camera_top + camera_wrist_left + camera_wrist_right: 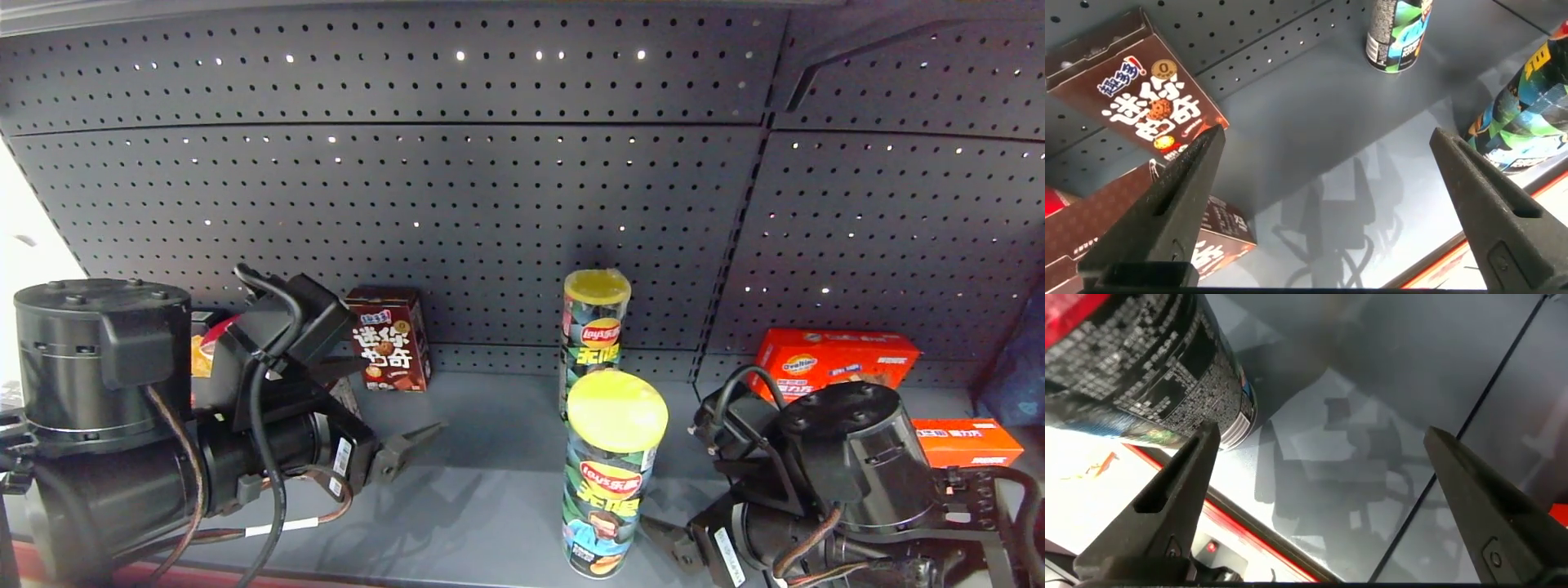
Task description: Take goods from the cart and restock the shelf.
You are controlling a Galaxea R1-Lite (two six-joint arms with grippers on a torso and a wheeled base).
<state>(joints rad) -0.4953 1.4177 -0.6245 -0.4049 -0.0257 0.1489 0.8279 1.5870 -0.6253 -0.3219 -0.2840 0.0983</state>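
Two tall chip cans with yellow lids stand on the grey shelf (490,482): one at the back (596,335), one near the front edge (612,482). A brown cookie box (389,339) stands upright at the back left. My left gripper (1327,137) hovers open over bare shelf in front of that cookie box (1151,90), with nothing between its fingers. A second brown box (1221,233) lies flat under one finger. My right gripper (1323,434) is open low at the shelf's front, just right of the front can (1151,359), which stands outside its fingers.
Two orange boxes (833,359) (967,441) sit on the shelf's right section. A perforated back panel (457,204) closes the rear. A red strip (1266,539) runs along the shelf's front edge. Bare shelf lies between the cookie box and the cans.
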